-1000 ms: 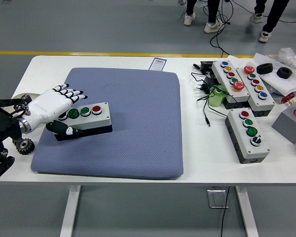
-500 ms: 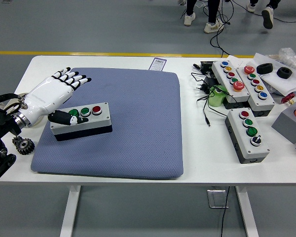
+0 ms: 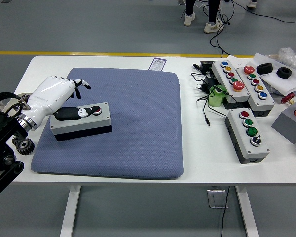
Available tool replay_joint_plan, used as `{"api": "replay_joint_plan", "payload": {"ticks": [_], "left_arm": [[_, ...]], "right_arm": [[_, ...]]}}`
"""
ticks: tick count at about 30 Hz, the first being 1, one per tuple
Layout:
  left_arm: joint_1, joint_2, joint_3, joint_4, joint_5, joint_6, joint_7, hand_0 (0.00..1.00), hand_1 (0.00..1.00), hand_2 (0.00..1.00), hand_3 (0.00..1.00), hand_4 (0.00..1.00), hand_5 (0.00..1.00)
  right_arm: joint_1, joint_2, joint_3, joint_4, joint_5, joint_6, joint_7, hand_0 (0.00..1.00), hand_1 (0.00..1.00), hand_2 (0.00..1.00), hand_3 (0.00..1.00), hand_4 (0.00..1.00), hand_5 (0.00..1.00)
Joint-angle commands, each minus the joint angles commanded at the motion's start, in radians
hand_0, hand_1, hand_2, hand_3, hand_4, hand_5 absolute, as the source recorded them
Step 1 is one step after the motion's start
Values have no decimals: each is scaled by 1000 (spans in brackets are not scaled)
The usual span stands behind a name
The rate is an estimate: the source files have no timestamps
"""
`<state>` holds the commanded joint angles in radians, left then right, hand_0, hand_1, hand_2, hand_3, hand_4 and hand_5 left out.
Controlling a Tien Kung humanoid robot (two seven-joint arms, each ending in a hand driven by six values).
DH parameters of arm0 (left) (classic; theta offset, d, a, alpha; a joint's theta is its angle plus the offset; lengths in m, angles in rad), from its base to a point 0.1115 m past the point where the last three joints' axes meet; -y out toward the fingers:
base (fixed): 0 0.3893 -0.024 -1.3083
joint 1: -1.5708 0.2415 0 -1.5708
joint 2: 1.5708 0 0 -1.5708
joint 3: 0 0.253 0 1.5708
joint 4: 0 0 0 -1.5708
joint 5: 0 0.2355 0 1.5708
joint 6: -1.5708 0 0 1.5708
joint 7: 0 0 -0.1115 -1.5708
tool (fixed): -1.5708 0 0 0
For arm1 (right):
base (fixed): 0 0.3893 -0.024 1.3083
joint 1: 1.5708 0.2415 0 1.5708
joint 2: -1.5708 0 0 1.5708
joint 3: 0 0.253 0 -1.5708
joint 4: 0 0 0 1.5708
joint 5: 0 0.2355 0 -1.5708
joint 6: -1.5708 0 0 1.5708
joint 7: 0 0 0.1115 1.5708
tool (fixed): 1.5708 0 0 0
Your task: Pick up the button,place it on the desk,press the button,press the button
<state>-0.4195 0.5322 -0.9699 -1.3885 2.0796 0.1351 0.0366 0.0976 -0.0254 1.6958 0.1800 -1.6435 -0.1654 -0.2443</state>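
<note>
Pick-and-place apparently done: three-button control box [image 3: 82, 120] set down on blue mat [image 3: 138, 123] on desk [image 3: 207, 158], directly under left hand [image 3: 56, 98]; gripping nothing, thumb extended to red end button, fingers loosely curled; pressing apparently underway.

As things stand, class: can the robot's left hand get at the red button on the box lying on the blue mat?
Probably yes. The left hand is over the button box, its thumb lying across the top just beside the red button, with nothing between them.

Grey floor [image 3: 113, 24] with yellow line [image 3: 89, 53] behind white table [image 3: 197, 163].
</note>
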Motion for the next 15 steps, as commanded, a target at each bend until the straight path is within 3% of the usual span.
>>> {"api": "replay_joint_plan", "payload": {"ticks": [1, 15], "left_arm": [[1, -1, 3, 2, -19, -17, 15, 2, 2, 2, 626, 677, 998], [3, -4, 9, 10, -46, -60, 27, 2, 2, 2, 619, 650, 998]], "right_arm": [[0, 0, 1, 0, 1, 0, 0, 654, 664, 675, 585, 420, 258], [3, 1, -3, 0, 7, 0, 1, 654, 664, 674, 585, 420, 257]]}}
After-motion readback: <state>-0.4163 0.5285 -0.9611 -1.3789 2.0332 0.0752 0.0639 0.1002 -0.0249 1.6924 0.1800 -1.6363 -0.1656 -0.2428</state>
